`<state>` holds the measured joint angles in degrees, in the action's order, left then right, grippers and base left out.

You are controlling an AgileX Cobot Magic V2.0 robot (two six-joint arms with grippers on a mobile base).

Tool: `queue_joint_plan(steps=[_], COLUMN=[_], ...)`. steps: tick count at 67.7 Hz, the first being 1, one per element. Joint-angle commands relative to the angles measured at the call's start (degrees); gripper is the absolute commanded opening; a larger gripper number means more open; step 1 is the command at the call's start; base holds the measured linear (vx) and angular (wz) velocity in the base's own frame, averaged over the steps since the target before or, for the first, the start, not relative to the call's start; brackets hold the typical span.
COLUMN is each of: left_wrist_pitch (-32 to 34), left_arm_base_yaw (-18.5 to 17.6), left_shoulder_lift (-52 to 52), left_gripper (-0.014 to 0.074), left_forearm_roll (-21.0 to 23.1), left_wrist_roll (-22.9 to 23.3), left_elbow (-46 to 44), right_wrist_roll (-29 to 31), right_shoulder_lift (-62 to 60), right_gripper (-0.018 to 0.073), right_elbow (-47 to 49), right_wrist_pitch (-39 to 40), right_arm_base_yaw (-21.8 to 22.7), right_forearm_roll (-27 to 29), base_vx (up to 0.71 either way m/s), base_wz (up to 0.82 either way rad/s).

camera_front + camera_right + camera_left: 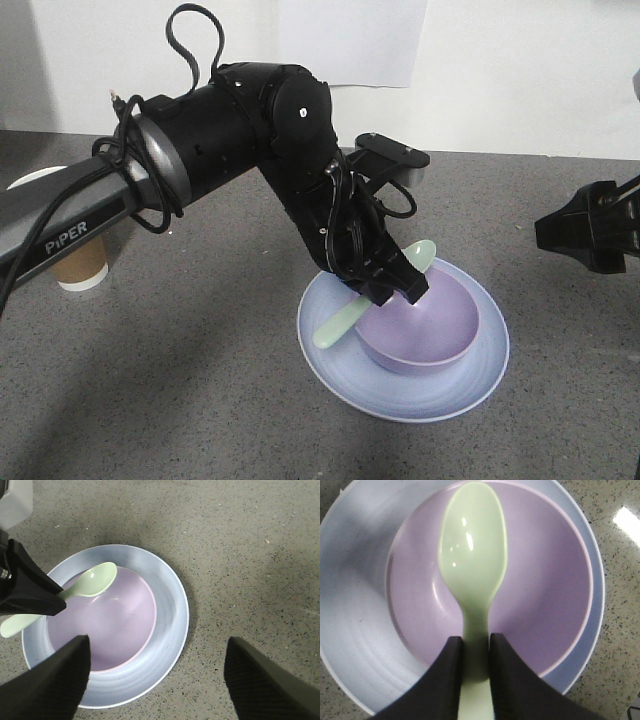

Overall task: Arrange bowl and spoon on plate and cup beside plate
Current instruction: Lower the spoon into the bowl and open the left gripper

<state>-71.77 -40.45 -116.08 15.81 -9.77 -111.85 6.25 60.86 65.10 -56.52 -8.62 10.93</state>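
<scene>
Left hand (476,641) pinches the spoon (472,565) by its handle, scoop over the bowl (545,595) and pointing to 12 o'clock in the wrist view. Bowl sits on the plate (355,630). Right hand (155,675) spread, holding nothing. Cup (82,268) well off at the plate's 9 o'clock (partly behind my arm). Best to lower until the scoop rests in the bowl, then let go gently so it doesn't tip out.

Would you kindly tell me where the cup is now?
In the front view, the cup stands on the left of the table, partly hidden behind the left arm, well apart from the plate.
</scene>
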Motion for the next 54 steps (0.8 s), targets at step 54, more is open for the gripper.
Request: queue_joint_plan(steps=[54], left_wrist_pitch=[0.0], left_arm_base_yaw=[-0.4], left_shoulder_lift=[2.1], left_gripper=[0.0078], left_forearm_roll=[3.1], left_wrist_roll=[0.3], left_elbow=[-1.7], right_wrist_roll=[0.4], right_shoulder_lift=[-0.9], right_gripper=[0.0545], right_elbow=[1.3], right_wrist_pitch=[3.5], right_arm_base_yaw=[0.4], right_forearm_roll=[0.2], base_vx=[0.00], base_wz=[0.00])
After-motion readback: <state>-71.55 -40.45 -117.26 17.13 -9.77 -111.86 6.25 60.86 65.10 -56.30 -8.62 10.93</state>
